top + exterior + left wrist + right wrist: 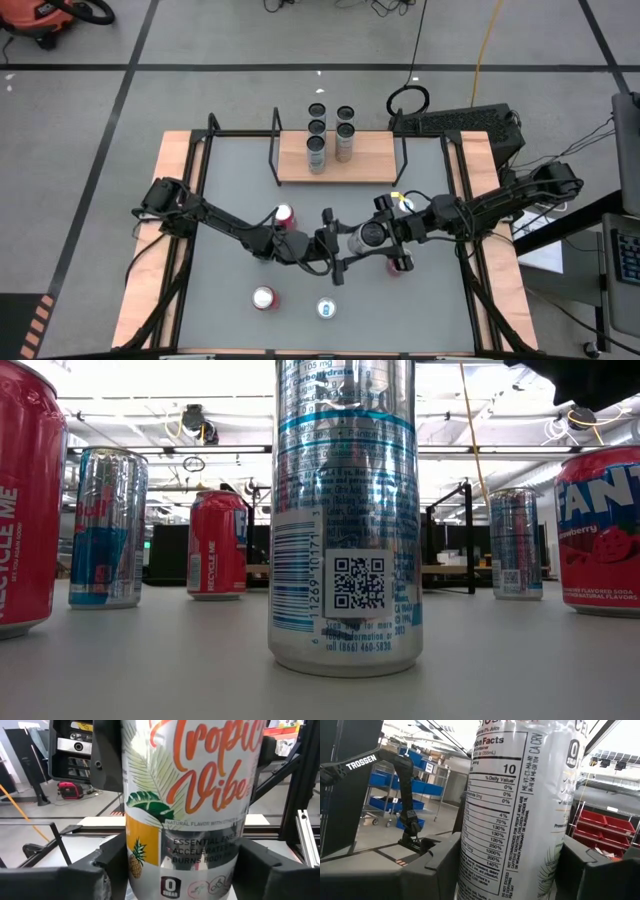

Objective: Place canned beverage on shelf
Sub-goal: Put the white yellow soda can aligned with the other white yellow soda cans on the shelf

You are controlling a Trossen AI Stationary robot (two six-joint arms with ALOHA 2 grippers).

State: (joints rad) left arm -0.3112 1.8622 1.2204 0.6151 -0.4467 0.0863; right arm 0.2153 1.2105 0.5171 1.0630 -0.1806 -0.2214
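A tall white can, printed "Tropic Vibe", is held upright over the table's middle between both grippers. My left gripper comes from the table's left and is part open around it. My right gripper comes from the right and is shut on it. The can's bottom is hidden. The shelf, a light-wood board with black rod frames, lies at the far middle. Several cans stand on their bases on it. My left gripper has the can's side wall between its two fingers, one on each side. The fingers come level from the table's left. The can stays upright. My right gripper has the can's side wall between its two fingers, level from the table's right. Its camera housing shows in the left wrist view, past the can. The can is off the table.
A red can stands by my left arm and another red can under my right gripper. A red can and a silver-blue can stand near the front edge. The latter fills the low view.
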